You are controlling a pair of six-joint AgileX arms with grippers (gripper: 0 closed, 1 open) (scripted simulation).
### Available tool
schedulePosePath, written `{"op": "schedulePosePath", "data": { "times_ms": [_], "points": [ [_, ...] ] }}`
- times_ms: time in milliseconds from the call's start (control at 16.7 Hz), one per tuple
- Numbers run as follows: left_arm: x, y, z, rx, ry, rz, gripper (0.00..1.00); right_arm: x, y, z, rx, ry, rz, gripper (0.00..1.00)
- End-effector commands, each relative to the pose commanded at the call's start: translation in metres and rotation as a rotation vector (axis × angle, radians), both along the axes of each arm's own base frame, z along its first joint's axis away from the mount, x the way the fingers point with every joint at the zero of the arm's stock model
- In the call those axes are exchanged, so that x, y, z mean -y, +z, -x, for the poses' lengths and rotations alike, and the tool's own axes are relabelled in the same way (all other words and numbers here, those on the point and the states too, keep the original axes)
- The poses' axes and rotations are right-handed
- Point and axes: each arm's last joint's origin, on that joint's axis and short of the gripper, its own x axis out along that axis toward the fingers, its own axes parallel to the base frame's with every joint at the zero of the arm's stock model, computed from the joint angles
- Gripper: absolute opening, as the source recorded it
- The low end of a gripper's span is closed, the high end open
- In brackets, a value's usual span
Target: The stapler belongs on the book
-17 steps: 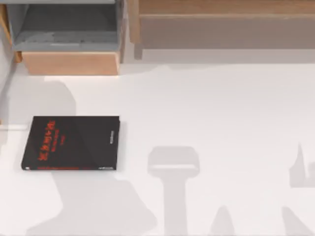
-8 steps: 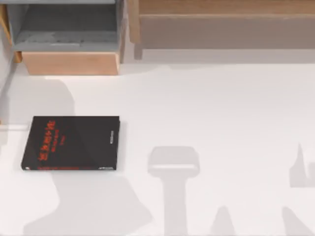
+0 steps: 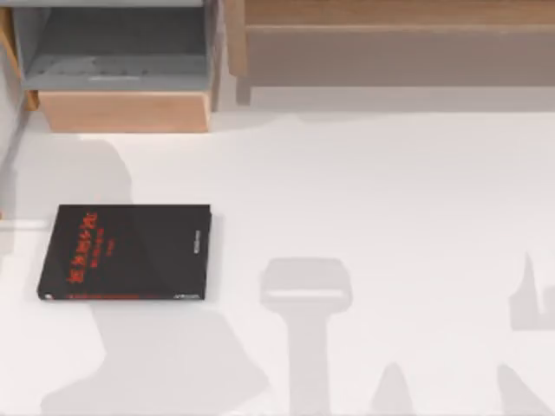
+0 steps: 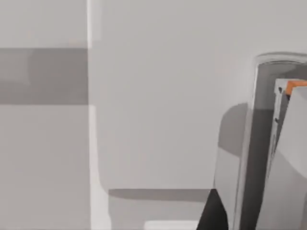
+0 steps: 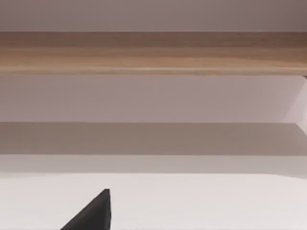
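The black book [image 3: 126,251] with red characters lies flat on the white table [image 3: 373,191] at the left, its red line along the near edge. The stapler is out of view. A dark tip of my left gripper [image 4: 211,218] pokes into the left wrist view, over pale surfaces. A dark tip of my right gripper [image 5: 93,213] shows in the right wrist view, above the white table and facing a wooden shelf [image 5: 153,52]. Arm shadows fall across the table's near part in the top view.
An open wooden drawer unit with a grey inside [image 3: 121,108] stands at the back left. A long wooden shelf [image 3: 399,52] runs along the back right. A grey upright panel with an orange edge [image 4: 288,88] is close to the left wrist camera.
The large shadow at the table's near left has drawn back slightly to the left. The book has not moved.
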Motion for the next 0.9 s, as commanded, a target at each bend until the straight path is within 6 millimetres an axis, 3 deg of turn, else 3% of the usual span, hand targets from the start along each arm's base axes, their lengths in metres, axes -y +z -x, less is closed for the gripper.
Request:
{"op": "schedulePosePath", "data": {
  "times_ms": [120,180,720,900],
  "points": [
    [0.0,0.0,0.0,0.0,0.0,0.0,0.02,0.0,0.0,0.0,0.0,0.0,0.0,1.0],
    [0.0,0.0,0.0,0.0,0.0,0.0,0.0,0.0,0.0,0.0,0.0,0.0,0.0,1.0],
    [-0.001,0.0,0.0,0.0,0.001,-0.001,0.0,0.0,0.0,0.0,0.0,0.0,0.0,1.0],
    [-0.003,0.018,0.006,0.022,0.031,-0.005,0.0,0.0,0.0,0.0,0.0,0.0,0.0,1.0]
  ]
}}
